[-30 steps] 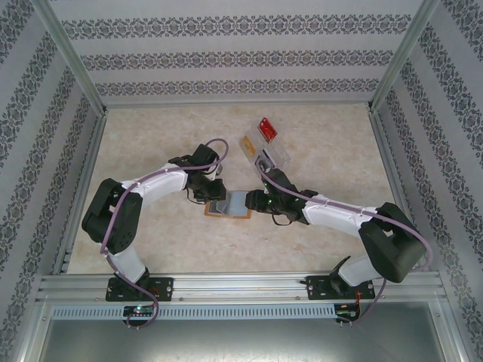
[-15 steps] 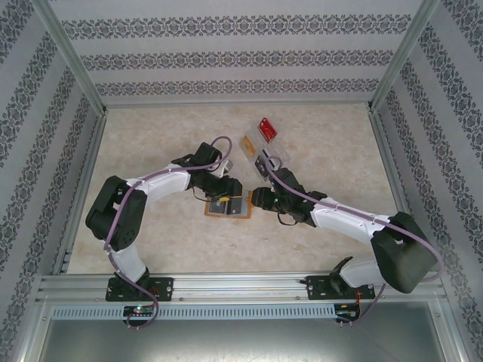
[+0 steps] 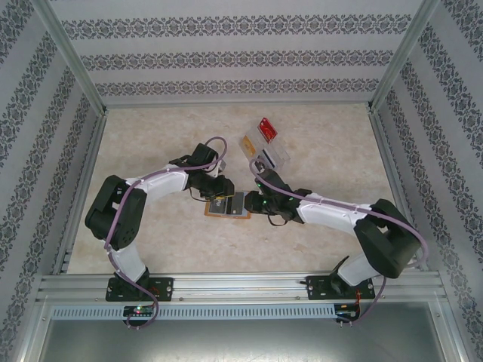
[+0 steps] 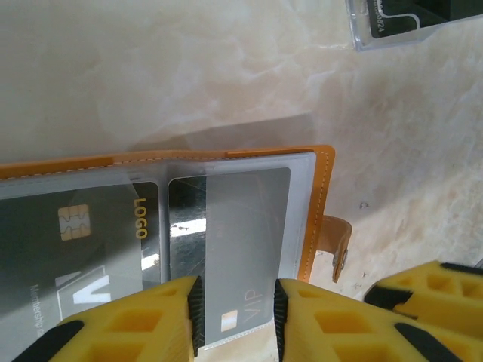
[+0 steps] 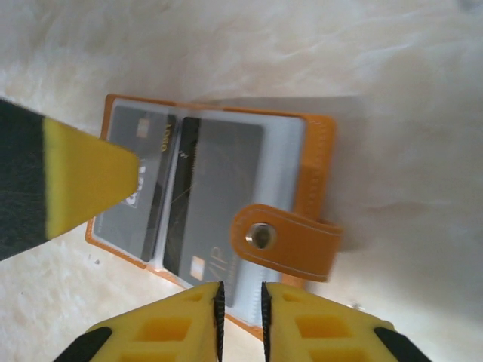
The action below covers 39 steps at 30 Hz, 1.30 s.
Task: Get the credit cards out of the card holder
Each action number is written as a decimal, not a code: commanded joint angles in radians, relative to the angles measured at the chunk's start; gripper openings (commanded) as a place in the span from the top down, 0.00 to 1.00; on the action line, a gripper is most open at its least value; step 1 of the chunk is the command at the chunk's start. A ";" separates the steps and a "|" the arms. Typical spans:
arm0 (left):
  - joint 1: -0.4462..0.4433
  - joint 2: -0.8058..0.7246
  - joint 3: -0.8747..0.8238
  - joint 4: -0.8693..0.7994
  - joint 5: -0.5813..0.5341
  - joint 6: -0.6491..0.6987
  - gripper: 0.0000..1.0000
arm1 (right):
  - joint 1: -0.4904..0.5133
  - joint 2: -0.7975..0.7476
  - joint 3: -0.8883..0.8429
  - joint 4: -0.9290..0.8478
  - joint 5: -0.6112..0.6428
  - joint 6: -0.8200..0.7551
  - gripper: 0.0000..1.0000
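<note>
Inside the open card holder (image 4: 324, 197) sit two credit cards (image 4: 241, 226), left tool (image 4: 237, 311) narrowly parted, right tool (image 5: 241, 303) narrower, not pinching it

- The card holder (image 4: 323, 196) was cut off by the left edge in the left wrist view.
- A clear tray (image 4: 392, 34) was cropped at the upper right there.

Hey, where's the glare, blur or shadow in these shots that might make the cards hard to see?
Left wrist view: a white glare streak on the card holder's clear pocket sits over the cards, and the holder casts a soft shadow on the table. Right wrist view: a yellow finger at the left is blurred; the table's top right is washed out.
</note>
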 commanded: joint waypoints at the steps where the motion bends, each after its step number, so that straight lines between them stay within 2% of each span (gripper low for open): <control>1: 0.008 0.025 -0.019 0.035 -0.007 -0.029 0.69 | 0.017 0.052 0.047 -0.002 -0.010 -0.003 0.80; 8: 0.008 0.053 -0.017 0.046 0.005 -0.038 0.70 | 0.017 0.138 0.087 0.002 -0.018 0.008 0.81; 19: 0.011 0.065 -0.042 0.042 -0.019 -0.041 0.65 | -0.001 0.200 0.086 -0.007 -0.026 0.031 0.78; 30: 0.012 0.093 -0.041 0.043 0.026 -0.027 0.64 | -0.007 0.232 0.083 0.001 -0.044 0.043 0.80; 39: 0.013 0.072 -0.026 0.037 0.070 0.002 0.66 | -0.012 0.240 0.084 -0.007 -0.040 0.045 0.80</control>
